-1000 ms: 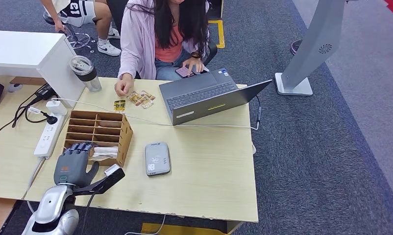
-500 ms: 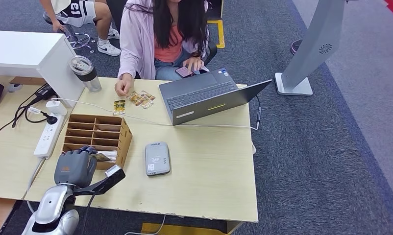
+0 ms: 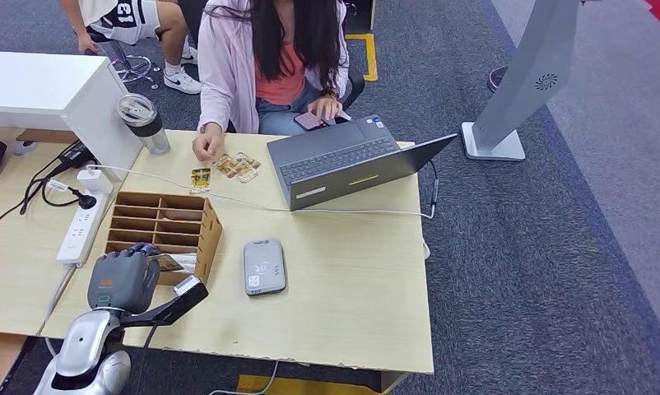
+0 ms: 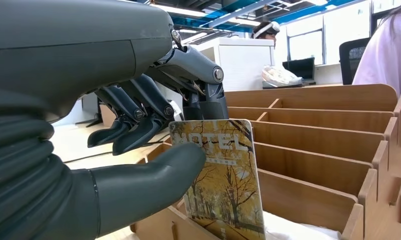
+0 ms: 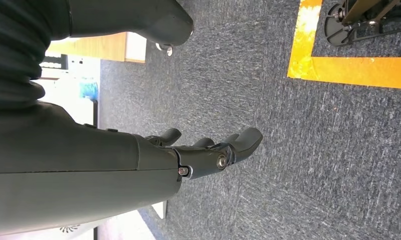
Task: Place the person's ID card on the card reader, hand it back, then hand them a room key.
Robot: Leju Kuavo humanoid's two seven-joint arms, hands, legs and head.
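Since a second ago my left hand (image 3: 123, 280) has closed up at the near end of the wooden organizer (image 3: 166, 226); its fingers were spread over the front slots then, and now they are curled on a card, with the hand drawn slightly back toward me.

Head view: the left hand sits at the organizer's near edge, a sliver of the room key (image 3: 169, 263) showing just beside it. The card reader (image 3: 264, 267) lies bare on the desk (image 3: 343, 288) to the right, nothing on it. The person (image 3: 273, 58) sits across the desk by the laptop (image 3: 351, 160), one hand near some small cards on the desk — I cannot tell whether the ID is among them.

Left wrist view: thumb (image 4: 153, 175) in front, fingers behind, pinching the room key (image 4: 223, 185). It stands upright, its lower edge in the front slot. It is glossy, printed "HOTEL" over yellow autumn trees.

Right wrist view: my right hand (image 5: 208, 147) hangs over grey carpet, fingers loosely apart, holding nothing.

I judge the ID steps over and the key handover left — lift it out, reach across.
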